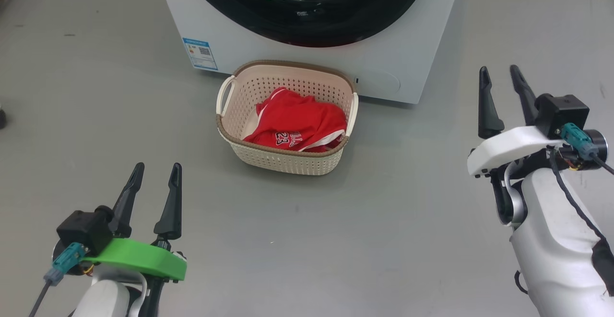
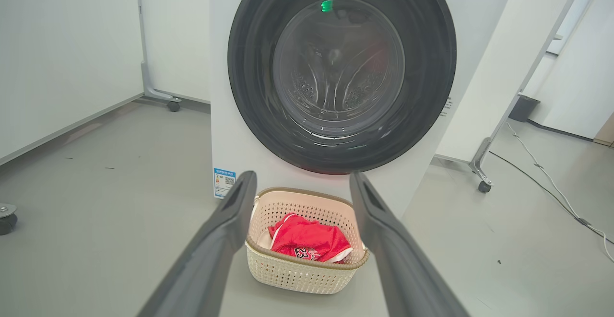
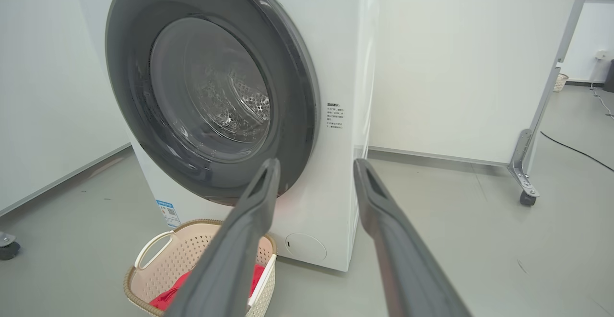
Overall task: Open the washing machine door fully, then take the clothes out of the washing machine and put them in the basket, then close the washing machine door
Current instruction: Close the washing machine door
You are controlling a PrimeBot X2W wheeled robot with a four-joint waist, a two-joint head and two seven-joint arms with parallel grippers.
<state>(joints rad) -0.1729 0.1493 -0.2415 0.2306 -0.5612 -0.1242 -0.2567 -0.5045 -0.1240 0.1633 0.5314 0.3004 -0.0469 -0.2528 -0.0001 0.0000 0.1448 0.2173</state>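
I take the washing machine [image 1: 225, 29] as my fixed mark and read everything off it. The washing machine door [image 2: 247, 67] lies flush against its front, black rim seated all round with no gap that I can find in either wrist view, so I judge it closed. The basket [image 1: 288, 161] stands on the floor [image 1: 336, 240] just in front of the washing machine, directly under the door. I take it to sit there so that anything pulled out has only a short way to drop. The clothes [image 1: 297, 120] lie bunched inside it, red with white trim, the number 23 facing up. Through the door I see the studded steel drum [image 2: 350, 99] and a faint reddish tint; whether that is a reflection or a garment, I cannot tell. My left claw [image 1: 158, 166] hangs well back from the washing machine on its blue label [image 1: 200, 54] side, fingers spread wide with nothing between them. My right claw [image 1: 499, 67] is nearer the washing machine, off its opposite front corner, fingers apart and likewise empty, touching neither door nor cabinet. Both point toward the machine's front while clear of it, a stand-off that suits a job I judge to be all but finished, with nothing for either claw to carry
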